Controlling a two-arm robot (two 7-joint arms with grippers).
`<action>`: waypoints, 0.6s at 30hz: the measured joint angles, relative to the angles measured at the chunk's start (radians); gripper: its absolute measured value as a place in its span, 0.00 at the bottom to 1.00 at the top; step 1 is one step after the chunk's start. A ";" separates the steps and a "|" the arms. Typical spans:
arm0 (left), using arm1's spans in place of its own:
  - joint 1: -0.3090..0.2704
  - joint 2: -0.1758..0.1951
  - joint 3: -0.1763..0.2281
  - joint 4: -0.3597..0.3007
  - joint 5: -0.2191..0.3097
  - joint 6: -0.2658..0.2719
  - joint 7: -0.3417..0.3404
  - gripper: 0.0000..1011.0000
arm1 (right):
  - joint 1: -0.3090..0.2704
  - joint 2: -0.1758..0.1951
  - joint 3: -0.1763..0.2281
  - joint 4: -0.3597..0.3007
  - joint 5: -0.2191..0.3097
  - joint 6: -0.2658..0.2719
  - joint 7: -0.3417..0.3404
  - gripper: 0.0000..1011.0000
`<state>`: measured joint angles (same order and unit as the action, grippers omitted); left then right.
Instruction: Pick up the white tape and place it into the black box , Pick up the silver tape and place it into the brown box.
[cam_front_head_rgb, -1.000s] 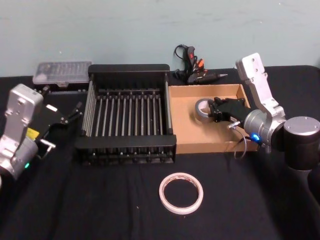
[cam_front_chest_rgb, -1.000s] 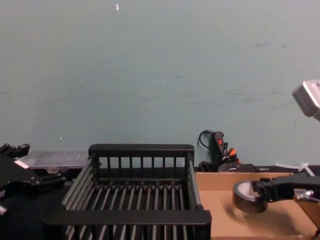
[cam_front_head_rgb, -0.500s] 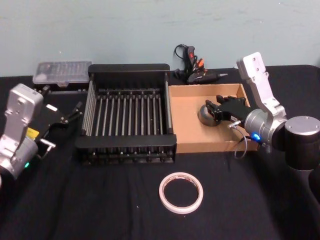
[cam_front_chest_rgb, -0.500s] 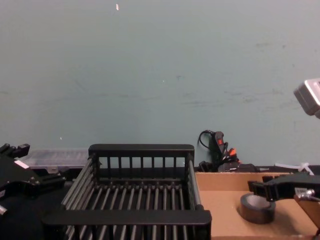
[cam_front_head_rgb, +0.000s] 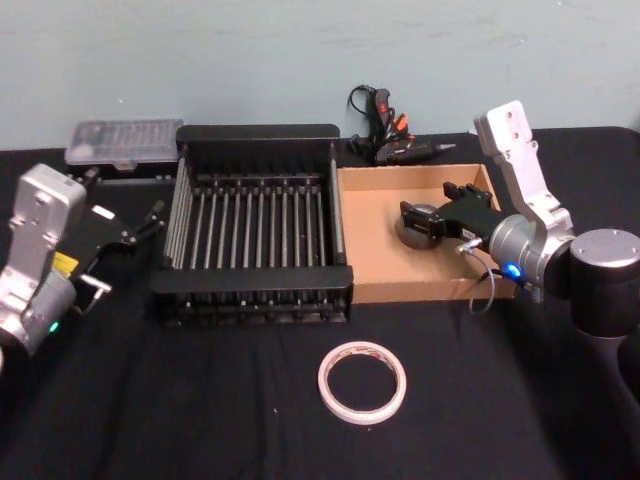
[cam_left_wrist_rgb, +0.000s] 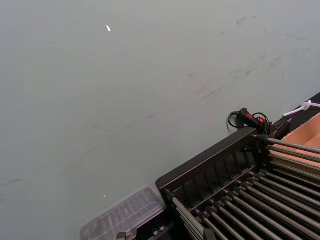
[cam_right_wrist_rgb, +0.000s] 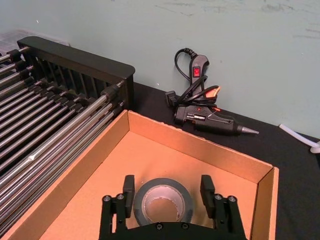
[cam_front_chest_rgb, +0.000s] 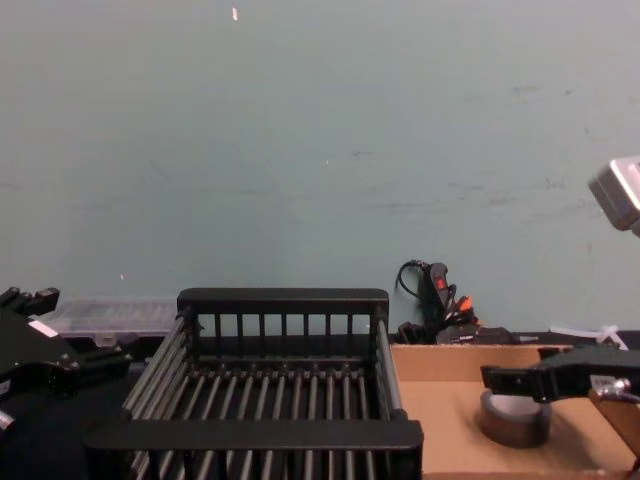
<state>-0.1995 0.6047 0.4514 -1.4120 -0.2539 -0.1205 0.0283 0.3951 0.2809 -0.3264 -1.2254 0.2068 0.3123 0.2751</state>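
Silver tape (cam_right_wrist_rgb: 162, 199) lies flat on the floor of the brown box (cam_front_head_rgb: 368, 235), near the middle of the box. The right gripper (cam_right_wrist_rgb: 169, 192) hangs just above the roll with its fingers (cam_right_wrist_rgb: 129, 189) spread apart, one on each side of it, and the right wrist view shows a gap between each pad and the tape's dark outer face, so the roll is not clamped.

The step in hand, by my judgement, is the release and withdrawal over the brown box. To do it well, the gripper should lift straight up with its fingers kept wide, so that neither pad drags the roll or tips it onto its edge. It should also clear the cardboard wall of the brown box before it swings away, since the low wall would fold easily under a knock.

White tape (cam_front_head_rgb: 362, 384) lies flat on the black cloth in front of the brown box, well apart from it and from the black box, which has nothing in it. The left gripper (cam_front_head_rgb: 140, 228) sits parked beside the black box, on the side away from the brown box, with its fingers parted and nothing between them.

A glue gun (cam_right_wrist_rgb: 202, 111) rests behind the brown box, out of the lifting path.
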 joint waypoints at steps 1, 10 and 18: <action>0.000 0.000 0.000 0.000 0.000 0.000 0.000 0.99 | 0.000 0.000 0.000 0.000 0.000 0.000 0.000 0.82; 0.000 0.000 0.000 0.000 0.000 0.000 0.000 0.99 | -0.001 0.000 0.000 -0.001 0.001 0.000 0.000 0.99; 0.000 0.000 0.000 0.000 0.000 0.000 0.000 0.99 | -0.001 0.000 0.000 -0.001 0.001 0.000 0.000 0.99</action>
<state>-0.1995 0.6047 0.4514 -1.4120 -0.2539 -0.1205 0.0283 0.3944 0.2811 -0.3265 -1.2263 0.2076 0.3123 0.2750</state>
